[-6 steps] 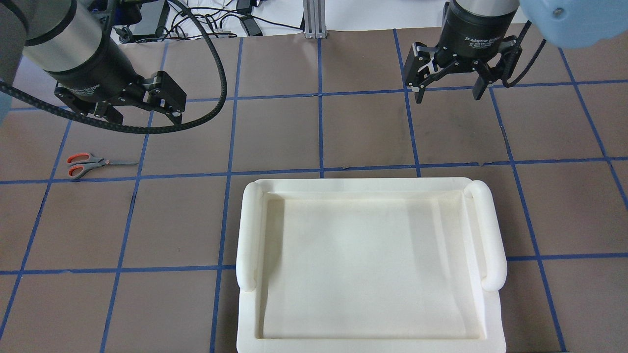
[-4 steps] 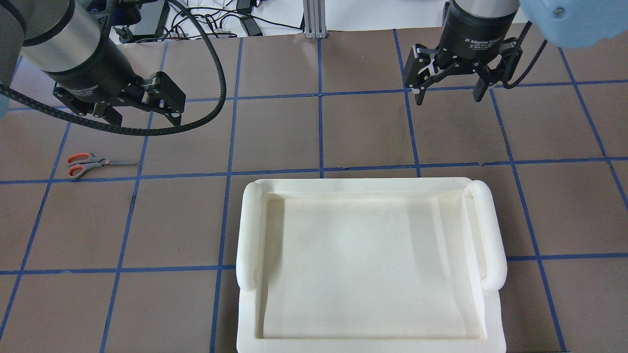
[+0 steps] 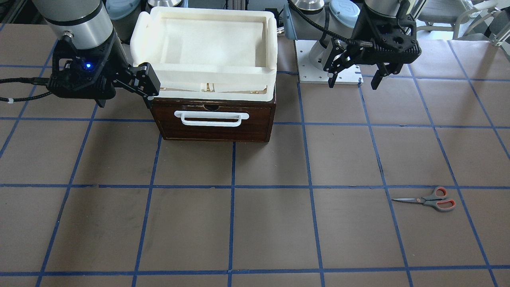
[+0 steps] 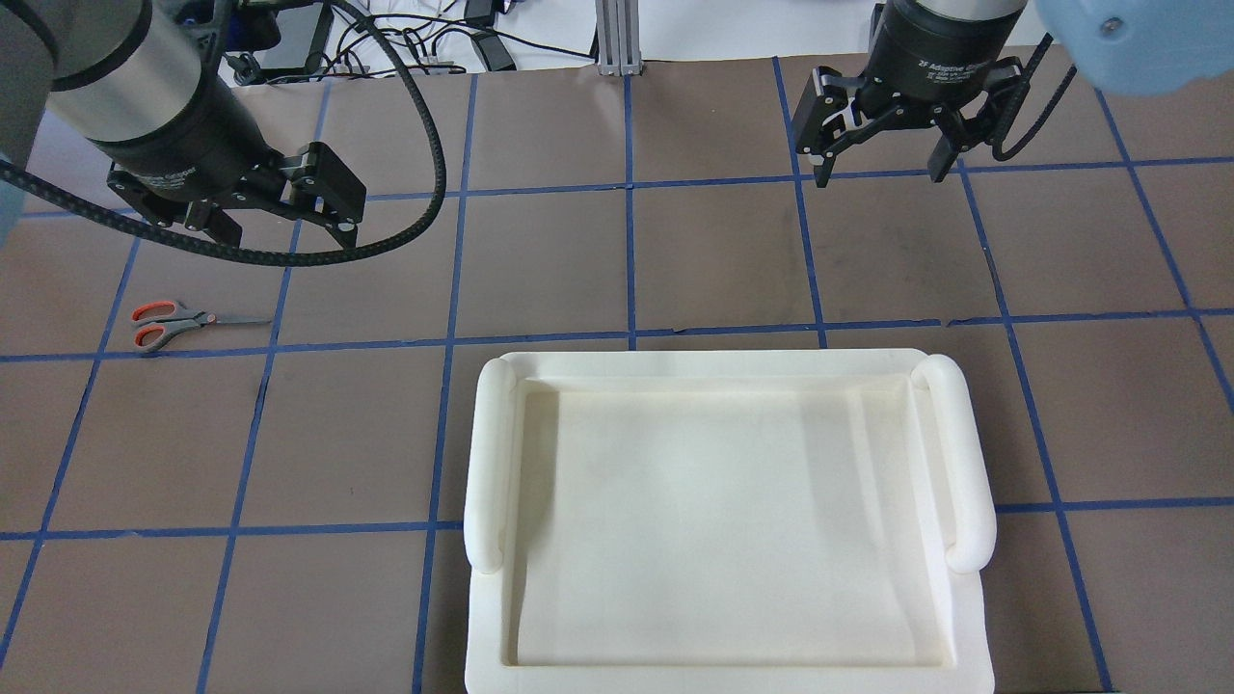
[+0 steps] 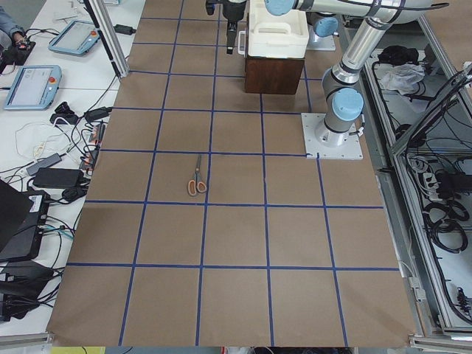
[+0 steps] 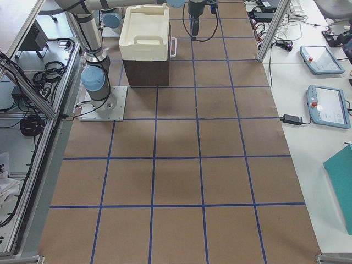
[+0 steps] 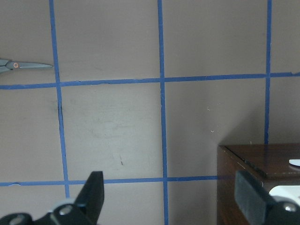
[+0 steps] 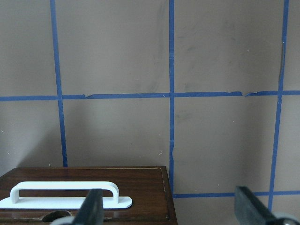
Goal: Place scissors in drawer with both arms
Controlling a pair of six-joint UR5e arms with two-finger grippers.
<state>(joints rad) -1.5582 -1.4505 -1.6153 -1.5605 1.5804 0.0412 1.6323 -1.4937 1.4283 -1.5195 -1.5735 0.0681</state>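
Brown table [image 4: 675, 260]: scissors [image 4: 174, 323] lie flat near our left gripper [image 4: 289, 231], fingers apart, as on the right gripper [image 4: 880, 176]. Overhead, the tray [image 4: 492, 453] hides the shut drawer [image 3: 215, 132] we see frontally.

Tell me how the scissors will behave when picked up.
The scissors lie flat and closed on the table, so they likely won't roll but give little height to pinch. Slim metal blades look stiff, perhaps slippery; gripped there, the handles may sag.
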